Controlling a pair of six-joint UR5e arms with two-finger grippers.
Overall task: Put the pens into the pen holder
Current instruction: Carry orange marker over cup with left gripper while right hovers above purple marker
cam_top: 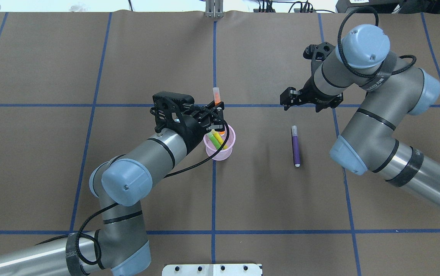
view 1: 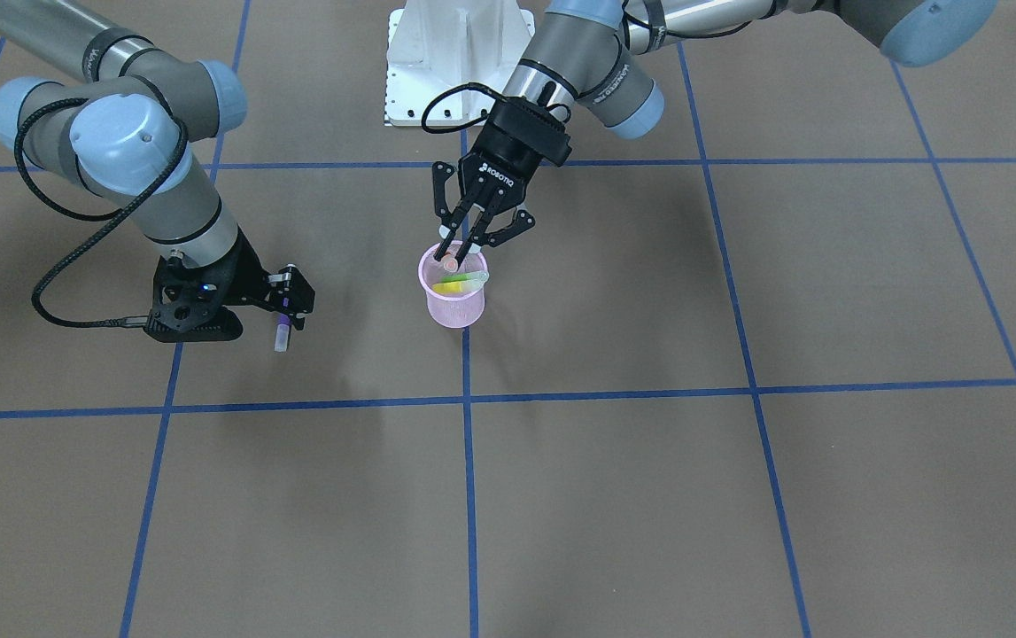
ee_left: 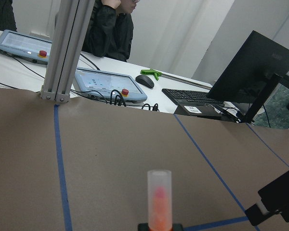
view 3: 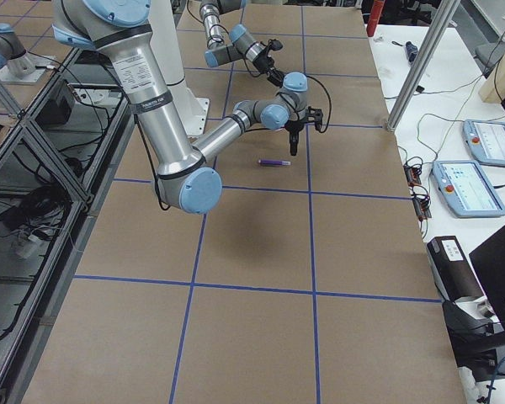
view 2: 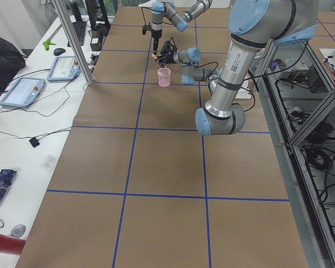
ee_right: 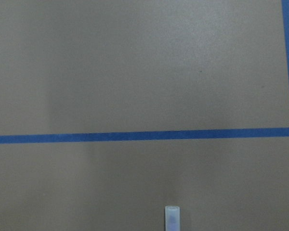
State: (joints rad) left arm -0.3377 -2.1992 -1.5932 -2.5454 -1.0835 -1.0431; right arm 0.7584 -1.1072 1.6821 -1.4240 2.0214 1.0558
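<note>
My left gripper (cam_top: pixel 217 115) is shut on the orange pen (cam_top: pixel 216 97) and holds it tilted well over, clear cap toward the table's far edge, with its lower end at the mouth of the pink mesh pen holder (cam_top: pixel 227 151). The front view shows the same gripper (view 1: pixel 461 252) over the holder (view 1: pixel 454 310). The green pen (cam_top: pixel 215 140) leans inside the holder. The purple pen (cam_top: pixel 295 147) lies flat on the table to the holder's right. My right gripper (cam_top: pixel 289 99) hangs open and empty above the purple pen's cap end (ee_right: pixel 172 219).
Blue tape lines (cam_top: pixel 214 199) divide the brown table. The robot's white base plate (cam_top: pixel 212 269) is at the near edge. In the left wrist view, an aluminium post (ee_left: pixel 62 48), tablets, a keyboard and a seated person stand beyond the table's far edge.
</note>
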